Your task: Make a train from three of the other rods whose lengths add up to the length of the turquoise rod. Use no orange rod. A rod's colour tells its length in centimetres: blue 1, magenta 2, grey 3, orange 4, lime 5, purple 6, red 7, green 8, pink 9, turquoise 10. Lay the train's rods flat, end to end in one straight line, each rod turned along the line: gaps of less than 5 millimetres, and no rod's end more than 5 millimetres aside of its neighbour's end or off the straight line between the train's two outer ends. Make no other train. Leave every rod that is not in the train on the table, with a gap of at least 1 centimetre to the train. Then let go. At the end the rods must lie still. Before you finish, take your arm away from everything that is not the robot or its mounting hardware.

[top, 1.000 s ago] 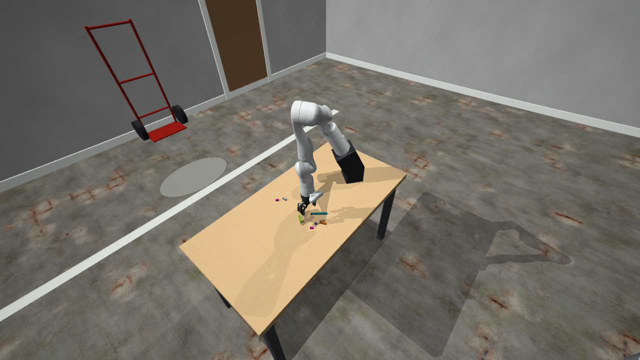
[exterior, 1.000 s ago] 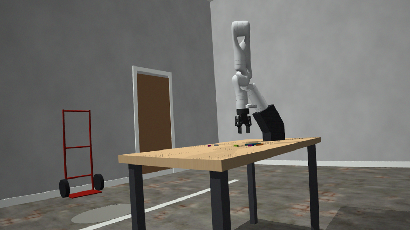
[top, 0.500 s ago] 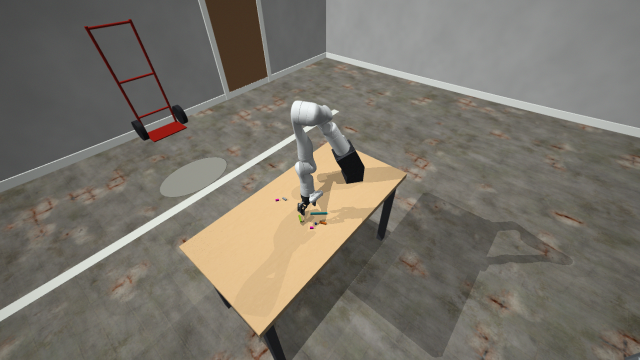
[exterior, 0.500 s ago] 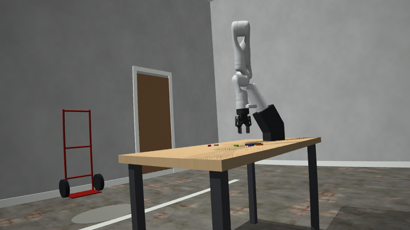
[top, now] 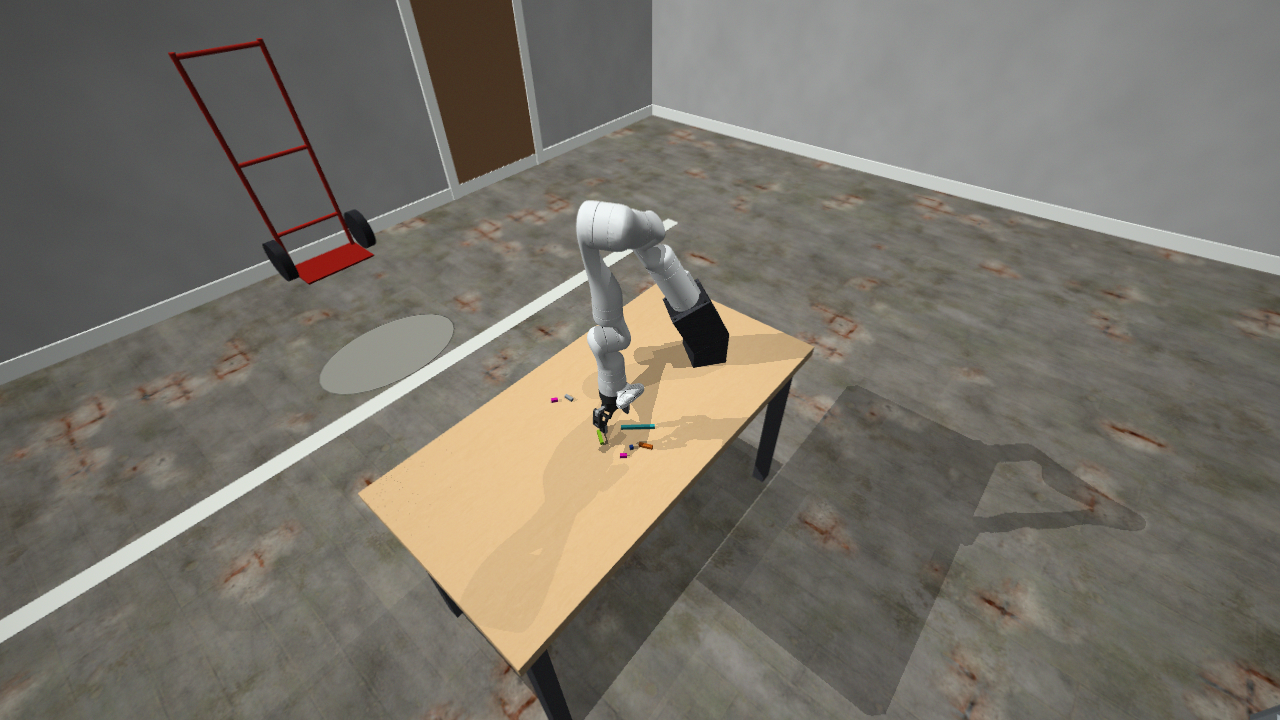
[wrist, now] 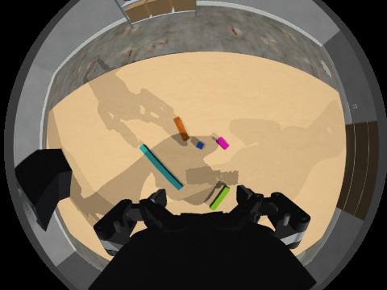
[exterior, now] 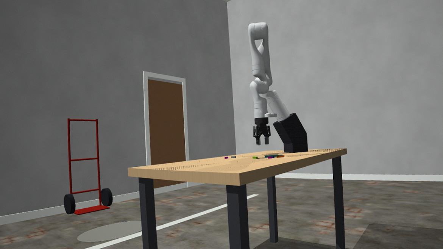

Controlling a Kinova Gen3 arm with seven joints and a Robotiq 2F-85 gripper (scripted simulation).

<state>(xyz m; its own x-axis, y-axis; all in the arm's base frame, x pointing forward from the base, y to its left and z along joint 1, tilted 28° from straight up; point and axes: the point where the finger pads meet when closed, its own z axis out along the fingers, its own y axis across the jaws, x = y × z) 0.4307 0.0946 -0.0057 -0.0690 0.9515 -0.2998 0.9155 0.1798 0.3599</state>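
My gripper (exterior: 262, 144) (wrist: 201, 195) is open and empty, held above the table. The lime rod (top: 601, 437) (exterior: 255, 157) (wrist: 219, 198) lies flat below it, nearer the right finger in the wrist view. The turquoise rod (top: 638, 427) (wrist: 161, 167) lies to its left there. The blue rod (top: 631, 446) (wrist: 200, 145) lies between the orange rod (top: 646, 445) (exterior: 280, 156) (wrist: 181, 128) and one magenta rod (top: 623, 454) (exterior: 270, 157) (wrist: 222, 142). A second magenta rod (top: 554, 400) (exterior: 226, 157) and the grey rod (top: 569, 397) (exterior: 233, 157) lie apart, outside the wrist view. All visible rods lie separately.
The wooden table (top: 483, 501) (exterior: 185, 172) (wrist: 266, 89) bears all the rods. The arm's black base (top: 702, 331) (exterior: 290, 133) (wrist: 44, 181) stands at one end of it. A red hand truck (top: 239, 165) (exterior: 84, 159) stands on the floor, away from the table.
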